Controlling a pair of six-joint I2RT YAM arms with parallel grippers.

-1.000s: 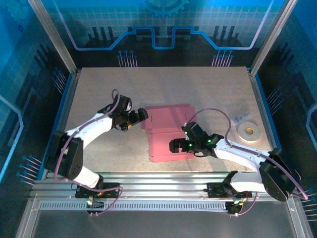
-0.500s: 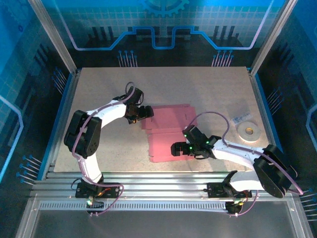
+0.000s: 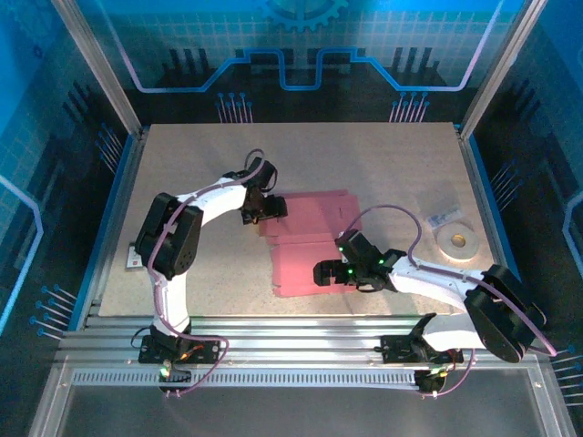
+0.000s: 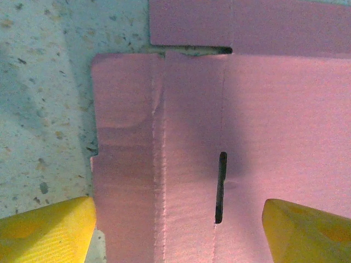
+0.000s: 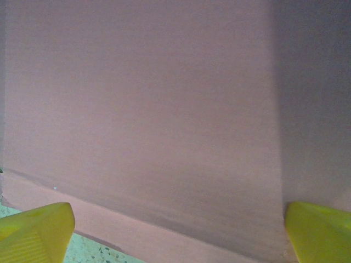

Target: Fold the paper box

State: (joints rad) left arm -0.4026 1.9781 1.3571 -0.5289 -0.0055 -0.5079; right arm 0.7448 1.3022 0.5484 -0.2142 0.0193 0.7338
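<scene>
The paper box (image 3: pixel 305 244) looks light and floppy, likely best pinched at a creased flap edge; left tool (image 4: pixel 180 211) and right tool (image 5: pixel 179 213) stand spread.

Arms (image 3: pixel 211 194): white links, black joints
Cables (image 3: pixel 393 204): purple loops
Fingertips (image 4: pixel 46 230): yellow wedges
Lights (image 3: pixel 347 269): green, just behind right tool (image 3: pixel 321 271)

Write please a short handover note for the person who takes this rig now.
Left gripper: open, over the left flap of the paper box, holding nothing.
Right gripper: open, over its near panel, holding nothing.
Box: flat pink sheet at the middle of the table; tape roll apart, at the right.
Done: no flap raised that I can see.
Left: all the folding.
</scene>
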